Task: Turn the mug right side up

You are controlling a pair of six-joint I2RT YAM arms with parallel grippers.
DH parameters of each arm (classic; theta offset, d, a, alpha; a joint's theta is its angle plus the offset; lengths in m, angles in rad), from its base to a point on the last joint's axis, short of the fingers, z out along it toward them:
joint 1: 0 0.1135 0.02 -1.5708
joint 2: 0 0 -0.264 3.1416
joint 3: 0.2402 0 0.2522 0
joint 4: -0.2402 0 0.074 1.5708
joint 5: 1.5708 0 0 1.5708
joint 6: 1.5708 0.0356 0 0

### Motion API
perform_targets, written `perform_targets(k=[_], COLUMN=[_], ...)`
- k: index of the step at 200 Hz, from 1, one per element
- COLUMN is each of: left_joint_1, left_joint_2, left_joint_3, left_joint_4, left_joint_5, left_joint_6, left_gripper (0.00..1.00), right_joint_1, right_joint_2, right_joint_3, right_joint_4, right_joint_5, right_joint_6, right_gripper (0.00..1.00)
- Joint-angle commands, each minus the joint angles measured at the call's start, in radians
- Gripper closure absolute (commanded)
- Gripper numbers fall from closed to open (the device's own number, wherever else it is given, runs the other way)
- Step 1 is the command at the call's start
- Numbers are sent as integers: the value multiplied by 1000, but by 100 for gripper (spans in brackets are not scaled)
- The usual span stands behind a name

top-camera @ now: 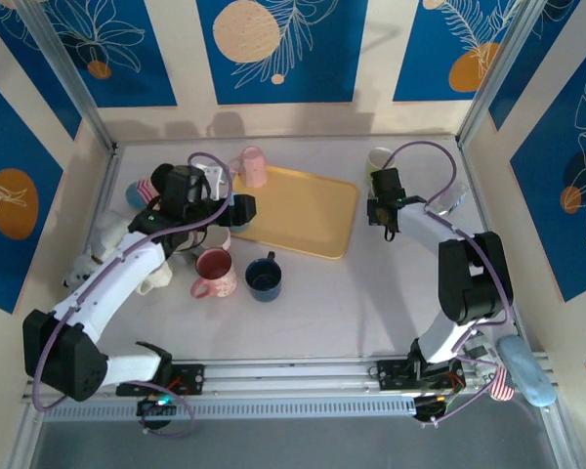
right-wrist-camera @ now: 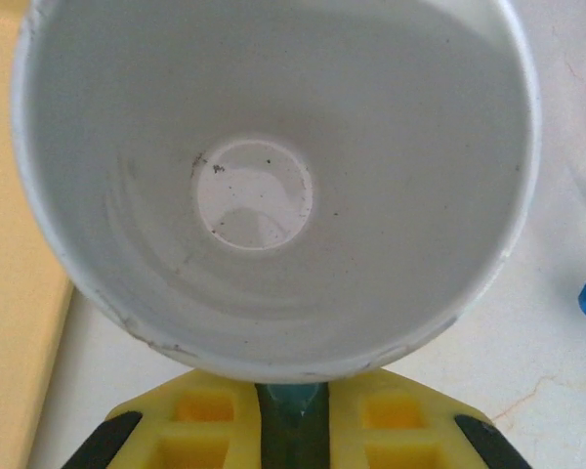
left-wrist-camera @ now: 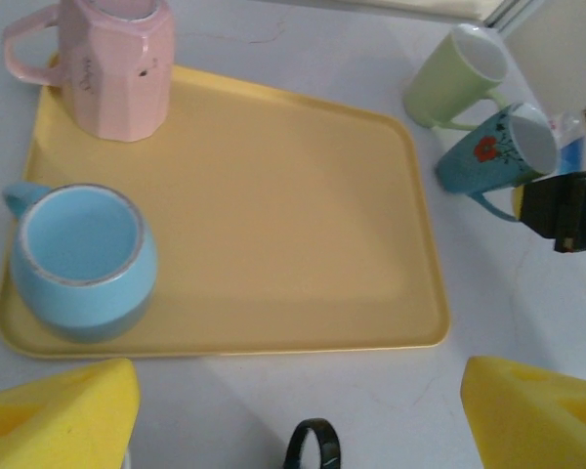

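Finding the teal floral mug [left-wrist-camera: 493, 147] tilted, mouth toward the upper right of the left wrist frame beside a pale green mug [left-wrist-camera: 454, 83], we see its handle [right-wrist-camera: 291, 422] pinched in the right gripper [right-wrist-camera: 291, 393], its axis running straight away from that hand, while the left gripper [left-wrist-camera: 298, 410] gapes empty by the yellow tray [left-wrist-camera: 273, 215].

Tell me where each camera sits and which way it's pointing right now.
Top external: above and behind the bases, looking down on the table; left arm and right arm both show.
Left wrist: on the left arm, looking down across the yellow tray toward the teal mug; its open jaws frame the bottom corners.
Right wrist: on the right arm, looking into the teal mug's white inside; its jaws grip the handle.
Shared: both wrist views see the teal mug and the tray.
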Motion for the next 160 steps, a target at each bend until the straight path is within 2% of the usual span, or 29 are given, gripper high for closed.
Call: perform_targets(k=[1, 25, 63, 93, 132, 160], left_joint_1=[7, 8, 8, 11, 54, 114], left_joint_2=[22, 50, 87, 120, 201, 305], left_joint_3=[48, 75, 106, 142, 242, 329], left_joint_4=[-90, -144, -160, -141, -124, -118], left_joint_5=[-92, -145, -156, -170, -142, -47], left_joint_6=[33, 27, 18, 31, 113, 134], left_gripper=[14, 15, 14, 13, 12, 13], right_joint_1=[13, 11, 10, 11, 1, -31], right_joint_2=[25, 41, 55, -18, -214, -271], right_joint_3=[16, 31, 58, 48, 27, 64], right_joint_4=[76, 62, 4, -49, -124, -198], right_joint_5=[62, 62, 55, 27, -161, -336], right_joint_6=[-11, -12, 11, 54, 75, 77], right_gripper=[94, 83, 64, 52, 46, 45])
